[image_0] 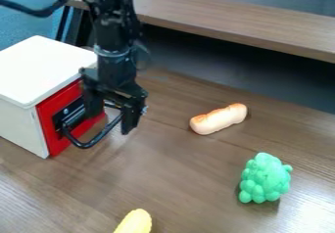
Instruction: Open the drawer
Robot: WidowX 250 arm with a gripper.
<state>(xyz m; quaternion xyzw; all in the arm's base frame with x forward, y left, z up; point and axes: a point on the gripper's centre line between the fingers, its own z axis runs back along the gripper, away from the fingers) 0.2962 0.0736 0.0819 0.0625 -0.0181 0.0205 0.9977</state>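
The gripper [113, 120] hangs in front of the red drawer front [58, 145], left of centre in the camera view. Its two fingers are apart, one on the drawer side and one farther right, with part of the black looped handle [93, 143] between them. Whether either finger touches the handle, I cannot tell. The red front sits against the white box [46, 68], and the gripper and handle cover part of it.
A peach-coloured sausage-like toy [219, 119] lies right of the gripper. Farther right and nearer is a green bumpy toy [265, 178]. A yellow toy [135, 222] is at the bottom edge. A raised wooden ledge [242, 22] runs along the back.
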